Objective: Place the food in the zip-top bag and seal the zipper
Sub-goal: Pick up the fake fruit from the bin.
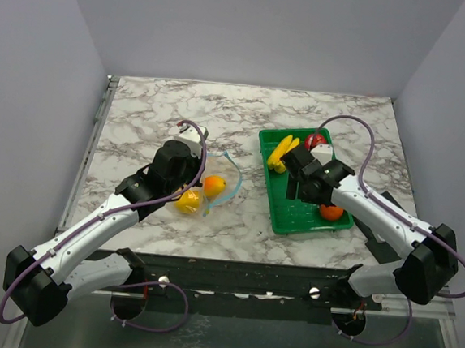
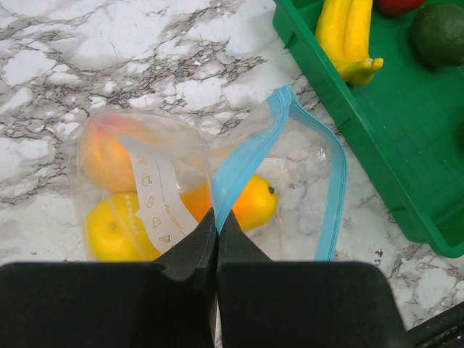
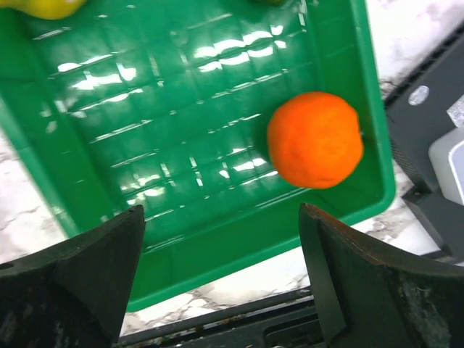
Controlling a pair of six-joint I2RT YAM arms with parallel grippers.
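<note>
Mid-loading. Left gripper [image 2: 216, 226] was pinched on the zipper [image 2: 246, 163], holding the zip-top bag [image 2: 138, 181] open on the marble beside the green tray [image 3: 145, 109], with a lemon [image 2: 116, 228] inside. Right gripper [image 3: 221, 217] hung spread over the loose orange [image 3: 315, 139]. Next move likely: descend, straddle, close.

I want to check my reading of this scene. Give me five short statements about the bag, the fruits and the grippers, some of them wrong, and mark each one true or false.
1. The left gripper is shut on the zipper of the zip-top bag. True.
2. The zip-top bag is empty. False: several fruits are inside.
3. The right gripper is open above the green tray. True.
4. The banana bunch is inside the zip-top bag. False: it lies in the green tray.
5. The right gripper holds the orange fruit. False: the fruit lies free in the tray.
</note>
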